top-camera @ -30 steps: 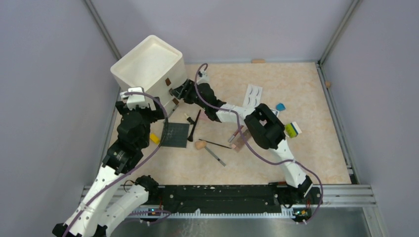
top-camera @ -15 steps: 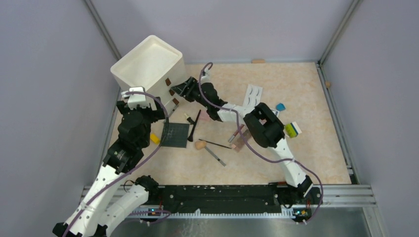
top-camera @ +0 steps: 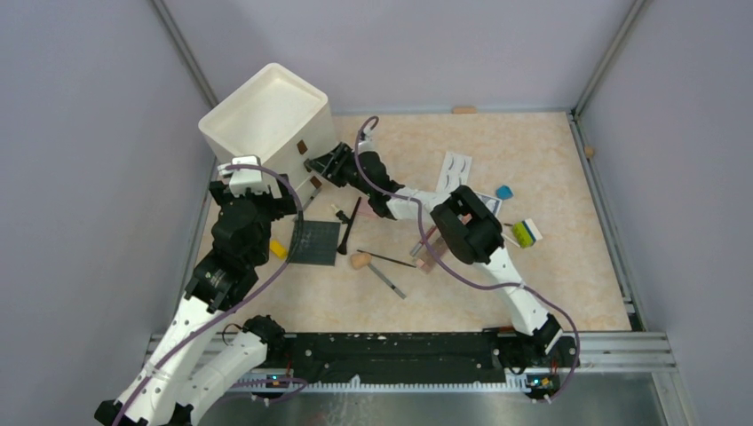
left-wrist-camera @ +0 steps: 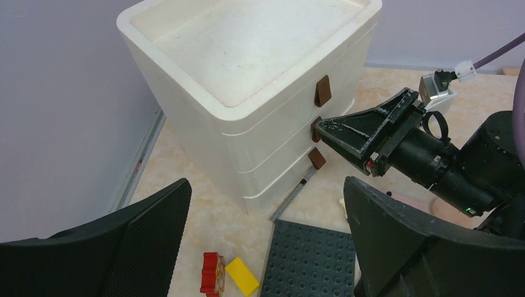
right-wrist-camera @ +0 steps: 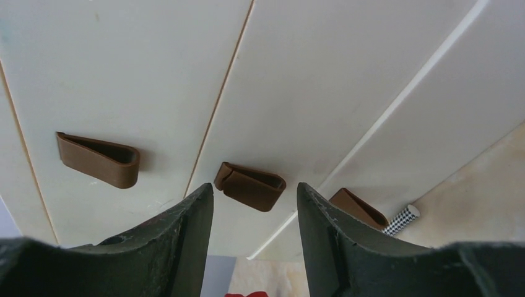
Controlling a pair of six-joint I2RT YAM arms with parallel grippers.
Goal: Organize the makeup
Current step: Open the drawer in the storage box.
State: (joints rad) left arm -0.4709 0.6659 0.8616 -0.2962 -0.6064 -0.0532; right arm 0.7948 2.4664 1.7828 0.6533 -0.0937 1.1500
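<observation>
Beige tabletop (top-camera: 577,266), lilac walls (top-camera: 80,133), left fingers (left-wrist-camera: 124,247) spread wide, right fingers (right-wrist-camera: 179,241) parted astride drawer tab (right-wrist-camera: 251,184), apparently untouched

Same build is used for both, tbh: the left arm (top-camera: 233,235) and right arm (top-camera: 471,235) are done in white links with chunky black joint housings. A purple cable (left-wrist-camera: 498,51) is looped along each. The jaws of the left gripper (left-wrist-camera: 266,184) are faced with a fine dotted black texture. The right gripper (left-wrist-camera: 322,129) is finished in scuffed black plastic, with a white plug (left-wrist-camera: 441,86) clipped on behind.
</observation>
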